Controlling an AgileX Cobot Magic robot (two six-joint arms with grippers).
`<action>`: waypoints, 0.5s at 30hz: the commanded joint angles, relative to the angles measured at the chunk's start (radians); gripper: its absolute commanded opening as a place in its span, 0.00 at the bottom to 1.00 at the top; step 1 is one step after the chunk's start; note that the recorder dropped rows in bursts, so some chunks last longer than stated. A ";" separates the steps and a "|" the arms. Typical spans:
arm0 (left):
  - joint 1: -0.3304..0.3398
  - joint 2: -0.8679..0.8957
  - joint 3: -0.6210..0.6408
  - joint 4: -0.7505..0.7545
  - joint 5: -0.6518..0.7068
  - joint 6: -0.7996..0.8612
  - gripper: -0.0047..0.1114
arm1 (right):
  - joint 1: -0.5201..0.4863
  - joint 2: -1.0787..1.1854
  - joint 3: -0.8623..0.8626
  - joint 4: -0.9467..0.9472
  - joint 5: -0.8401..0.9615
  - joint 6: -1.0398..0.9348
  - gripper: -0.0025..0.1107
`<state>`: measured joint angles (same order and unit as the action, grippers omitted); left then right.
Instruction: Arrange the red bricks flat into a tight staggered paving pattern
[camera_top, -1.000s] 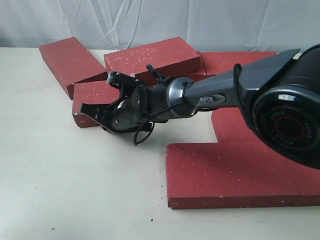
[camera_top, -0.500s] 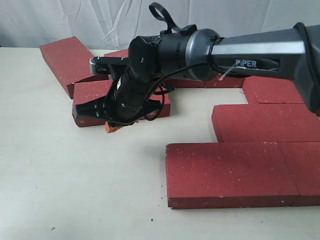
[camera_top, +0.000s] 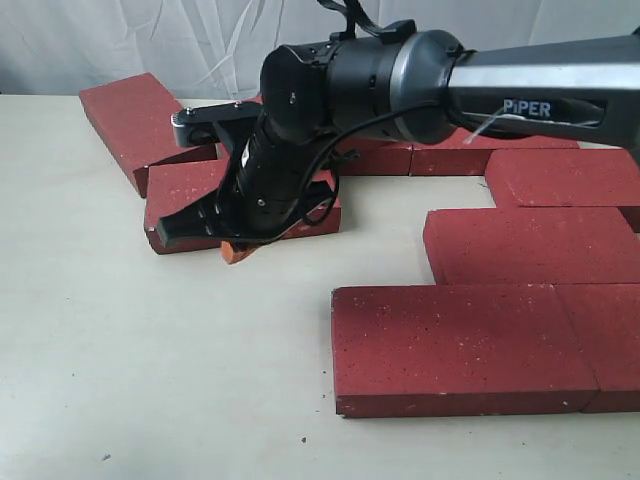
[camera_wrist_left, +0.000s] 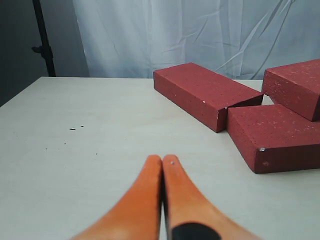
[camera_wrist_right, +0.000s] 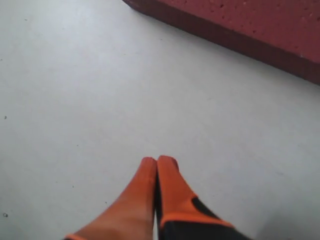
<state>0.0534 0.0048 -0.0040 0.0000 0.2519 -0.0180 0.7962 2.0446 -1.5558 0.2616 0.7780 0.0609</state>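
Bricks (camera_top: 470, 345) lying flat on the table (camera_top: 120, 380)
Stepped rows are filling the lower right; loose ones are sitting upper left, the right gripper (camera_top: 238, 252) hanging before them.

Red bricks (camera_top: 465, 340): rough, matt, finely speckled with white.
Worktop (camera_top: 150, 380): smooth, matt; material not determined.
Backdrop (camera_top: 120, 40): white cloth, creased.
Right arm (camera_top: 540, 95): black casing, smooth, slightly glossy; grey sleeve, satin sheen.
Right gripper (camera_wrist_right: 157, 161): orange fingers, smooth, matt.
Left gripper (camera_wrist_left: 162, 159): orange fingers, smooth, matt.

The right arm (camera_top: 560, 85) apparently reads "PIPER".
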 joint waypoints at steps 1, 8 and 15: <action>-0.006 -0.005 0.004 0.000 -0.013 -0.001 0.04 | -0.017 -0.010 -0.003 0.061 -0.001 -0.061 0.02; -0.006 -0.005 0.004 0.000 -0.013 -0.001 0.04 | -0.053 -0.010 -0.003 0.178 0.006 -0.151 0.02; -0.006 -0.005 0.004 0.000 -0.013 -0.001 0.04 | -0.089 -0.010 -0.003 0.172 -0.023 -0.155 0.02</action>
<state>0.0534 0.0048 -0.0040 0.0000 0.2519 -0.0180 0.7231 2.0446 -1.5558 0.4342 0.7714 -0.0806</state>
